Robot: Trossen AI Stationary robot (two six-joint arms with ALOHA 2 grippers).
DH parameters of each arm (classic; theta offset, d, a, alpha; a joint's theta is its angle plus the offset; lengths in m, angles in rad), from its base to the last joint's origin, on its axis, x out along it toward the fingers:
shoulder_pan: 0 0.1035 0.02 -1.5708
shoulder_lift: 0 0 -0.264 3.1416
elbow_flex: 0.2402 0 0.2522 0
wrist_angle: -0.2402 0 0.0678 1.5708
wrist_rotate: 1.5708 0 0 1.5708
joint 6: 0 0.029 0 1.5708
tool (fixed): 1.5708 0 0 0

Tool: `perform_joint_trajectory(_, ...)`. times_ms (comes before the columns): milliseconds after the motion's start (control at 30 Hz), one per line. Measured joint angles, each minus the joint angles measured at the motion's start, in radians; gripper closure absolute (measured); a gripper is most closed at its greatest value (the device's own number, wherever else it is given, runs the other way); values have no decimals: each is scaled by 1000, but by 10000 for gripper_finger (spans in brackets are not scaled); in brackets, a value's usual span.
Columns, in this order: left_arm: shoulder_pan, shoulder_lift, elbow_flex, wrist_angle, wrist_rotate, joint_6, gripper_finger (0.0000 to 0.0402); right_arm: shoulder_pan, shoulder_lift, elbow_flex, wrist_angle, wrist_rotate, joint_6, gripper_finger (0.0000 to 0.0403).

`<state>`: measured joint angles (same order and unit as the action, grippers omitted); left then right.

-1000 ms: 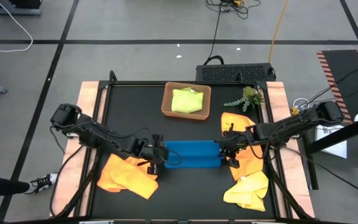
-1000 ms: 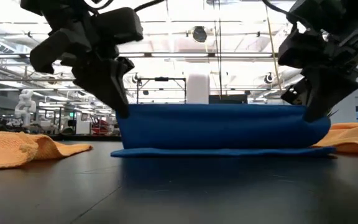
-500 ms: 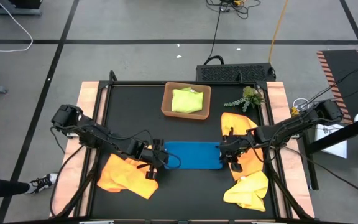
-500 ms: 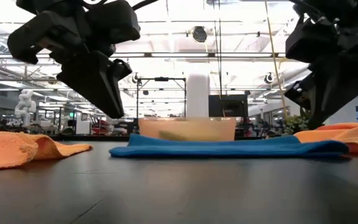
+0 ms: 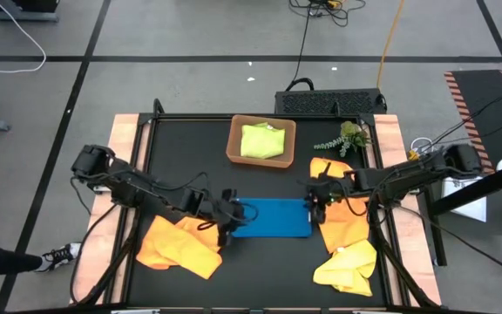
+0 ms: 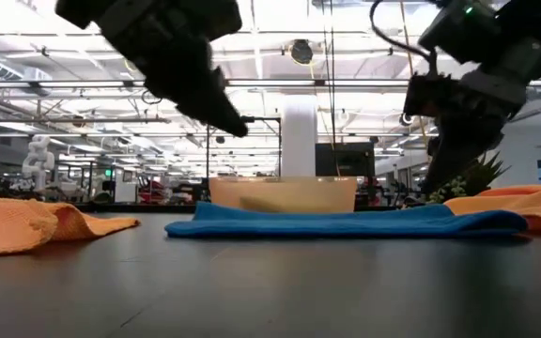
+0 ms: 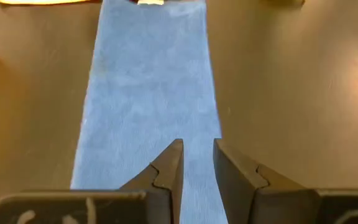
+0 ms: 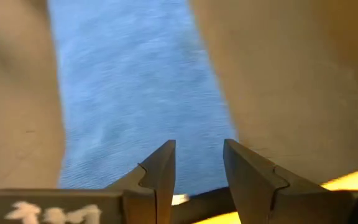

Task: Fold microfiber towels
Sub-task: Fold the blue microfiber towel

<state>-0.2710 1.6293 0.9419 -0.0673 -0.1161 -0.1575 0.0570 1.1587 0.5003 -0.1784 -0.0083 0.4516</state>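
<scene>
A blue microfiber towel (image 5: 273, 218) lies folded flat as a long strip in the middle of the black table; it also shows in the low view (image 6: 346, 222). My left gripper (image 5: 236, 214) hovers over the strip's left end, a little open and empty, with the blue cloth below it in the left wrist view (image 7: 196, 163). My right gripper (image 5: 312, 202) hovers over the strip's right end, a little open and empty, as the right wrist view (image 8: 199, 163) shows. In the low view both grippers are raised clear of the towel.
A crumpled orange towel (image 5: 177, 244) lies at the near left. Another orange towel (image 5: 342, 222) and a yellow one (image 5: 347, 266) lie at the right. A brown tray (image 5: 234, 150) at the back holds a lime green towel (image 5: 262, 139), with a plant sprig (image 5: 345, 138) beside it.
Both grippers carried the blue towel's raised edge over and laid it down, so the towel went from standing up to a flat folded strip. They let go, then rose and moved a little toward the far edge.
</scene>
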Motion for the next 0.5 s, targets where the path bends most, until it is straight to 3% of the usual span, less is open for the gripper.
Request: perform_joint_trajectory(500, 61, 1, 0, 259, 19, 42, 311, -114, 0, 0, -2, -162, -51, 275)
